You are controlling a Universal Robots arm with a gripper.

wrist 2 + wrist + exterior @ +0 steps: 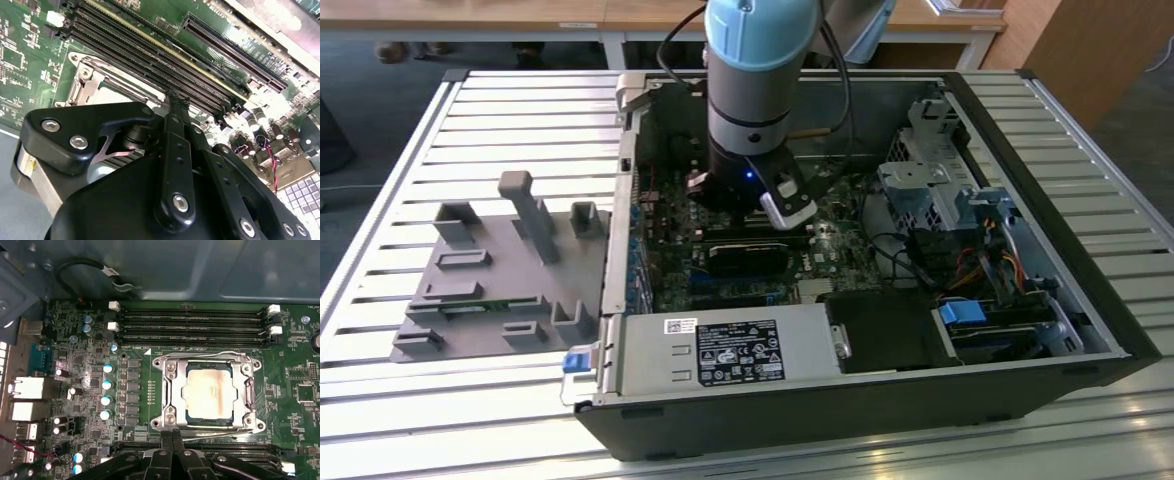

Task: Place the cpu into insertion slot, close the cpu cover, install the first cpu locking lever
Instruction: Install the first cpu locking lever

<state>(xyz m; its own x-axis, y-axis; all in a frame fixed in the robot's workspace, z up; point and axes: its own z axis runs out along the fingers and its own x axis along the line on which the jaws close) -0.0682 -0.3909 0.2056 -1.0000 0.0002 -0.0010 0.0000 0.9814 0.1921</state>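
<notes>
Dull silver cpu [208, 392], silvery cpu cover [172, 390], green motherboard [140, 405]

In the first wrist view the cpu [209, 391] lies in the insertion slot [173, 390], with the cpu cover [248, 390] framing it at frame centre. Memory slots [192, 325] run above it; the hand [172, 437] sits just below. In the exterior view, a fixture block [500, 275] lies left of the computer case [1067, 300] on the counter [400, 400].

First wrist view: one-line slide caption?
Dull silver square cpu seated under the closed silvery metal cpu cover, gripper at its edge.
</notes>
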